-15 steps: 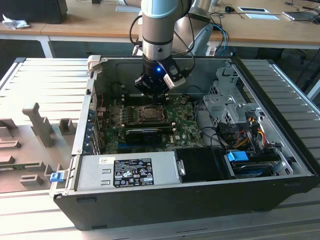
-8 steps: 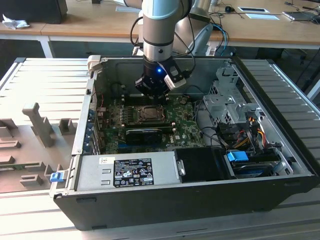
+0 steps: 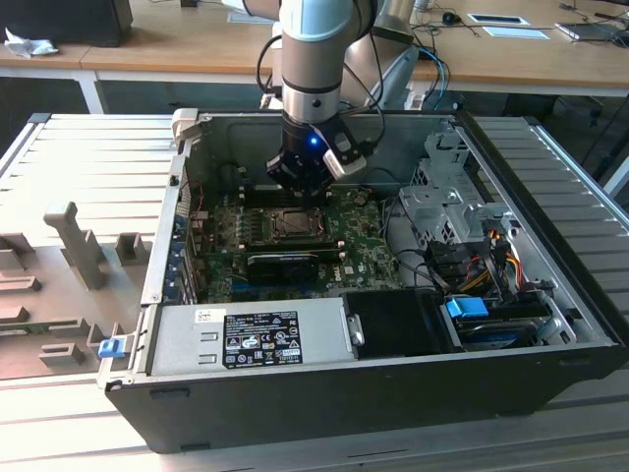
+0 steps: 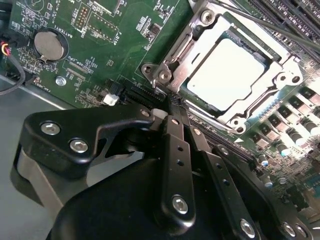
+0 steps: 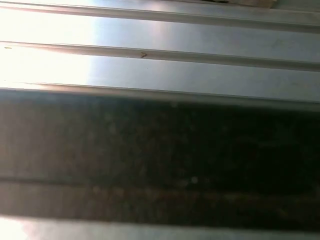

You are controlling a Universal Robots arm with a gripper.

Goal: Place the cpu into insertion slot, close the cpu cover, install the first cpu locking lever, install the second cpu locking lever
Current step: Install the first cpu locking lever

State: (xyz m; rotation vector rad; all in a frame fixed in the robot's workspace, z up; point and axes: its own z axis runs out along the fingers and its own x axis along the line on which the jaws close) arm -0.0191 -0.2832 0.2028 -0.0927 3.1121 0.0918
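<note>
In the second wrist view the gripper (image 4: 172,112) has its fingers drawn together with nothing between them, the tips just beside a corner of the cover (image 4: 177,50), at the near edge of the slot (image 4: 235,117); whether they touch the metal I cannot tell. The cpu (image 4: 229,74) sits in the slot, its pale face showing through the cover's window, and the cover lies flat over it. That view also shows a coin cell (image 4: 50,45) on the green board (image 4: 110,45) to one side. In the exterior view the case (image 3: 324,393) lies open on a ribbed grey table (image 3: 88,147); the gripper (image 3: 295,187) hangs just above the slot (image 3: 292,225), which the arm (image 3: 314,59) partly hides. A long black card (image 3: 285,261) lies just in front of the slot, and toward the exterior view's right a drive cage (image 3: 452,197) and cables (image 3: 491,261) crowd the bay, with the case walls close on both sides. The first wrist view shows pale ribbed metal (image 5: 160,55) above a dark band (image 5: 160,150).
</note>
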